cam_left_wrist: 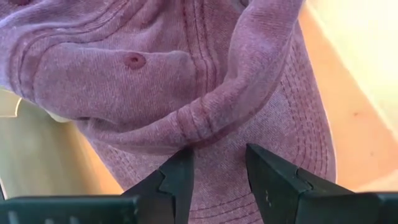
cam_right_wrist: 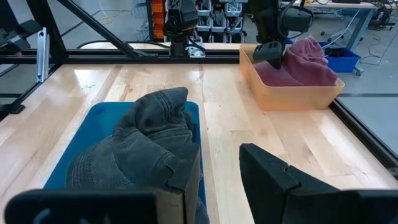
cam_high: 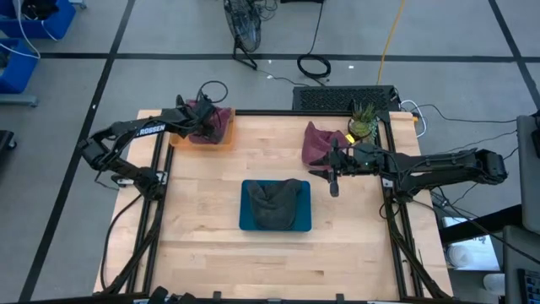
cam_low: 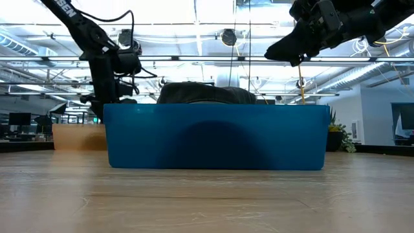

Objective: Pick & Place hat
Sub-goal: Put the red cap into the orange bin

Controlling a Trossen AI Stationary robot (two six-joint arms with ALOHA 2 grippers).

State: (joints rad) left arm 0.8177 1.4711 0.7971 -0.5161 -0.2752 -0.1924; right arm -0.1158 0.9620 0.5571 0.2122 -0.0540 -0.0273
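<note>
A dark grey hat [cam_high: 274, 205] lies crumpled in a blue tray [cam_high: 246, 221] at the table's middle. A maroon hat [cam_high: 211, 118] fills an orange bin [cam_high: 221, 139] at the far left corner. My left gripper [cam_left_wrist: 217, 158] is open right over this hat, pointing down, its fingers both over the flat brim beside a raised fold [cam_left_wrist: 205, 121]. A second maroon hat [cam_high: 316, 139] lies on the wood at the far right. My right gripper [cam_high: 325, 169] hovers open just nearside of it, above the table, pointing toward the tray [cam_right_wrist: 81, 137]. My left gripper comes at the maroon hat in the bin from above, its open fingertips [cam_left_wrist: 183, 165] close to the cloth where crown meets brim [cam_left_wrist: 273, 118]. Whether they touch the cloth I cannot tell.
A small potted plant [cam_high: 363, 124] stands at the far right corner beside the second maroon hat. Black frame rails [cam_high: 156, 203] run along the table's left and right sides. Bare wood [cam_high: 278, 262] lies nearside of the tray. Cables and blue crates sit on the floor beyond.
</note>
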